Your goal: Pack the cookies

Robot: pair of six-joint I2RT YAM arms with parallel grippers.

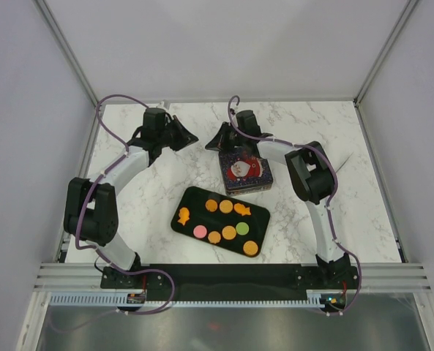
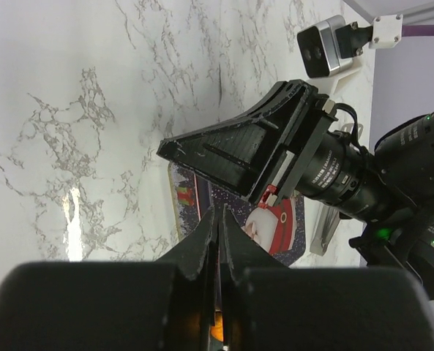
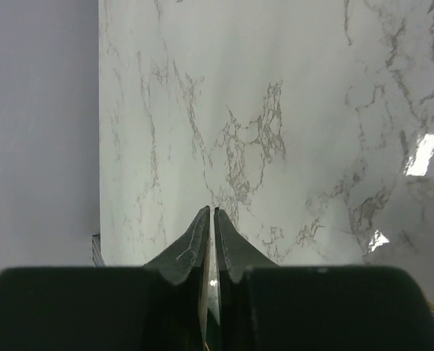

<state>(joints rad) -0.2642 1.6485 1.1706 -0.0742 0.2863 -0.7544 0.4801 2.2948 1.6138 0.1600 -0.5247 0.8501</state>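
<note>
The cookies [image 1: 226, 219], orange, pink and green flat pieces, some fish- or star-shaped, lie on a black tray [image 1: 189, 197] at the table's middle. Behind the tray sits a dark tin with a Santa picture [image 1: 246, 172], also seen in the left wrist view [image 2: 279, 223]. My left gripper [image 1: 195, 139] hangs shut above the marble left of the tin; its tips [image 2: 218, 212] are pressed together. My right gripper [image 1: 210, 145] is shut at the tin's far left corner, its tips [image 3: 211, 212] closed over bare marble. Its black fingers [image 2: 231, 153] reach out past the tin's edge.
The marble table [image 1: 334, 219] is walled in by white panels with metal posts at the corners. Both arms bend inward, so their grippers point at each other at the table's back middle. Purple cables run along each arm.
</note>
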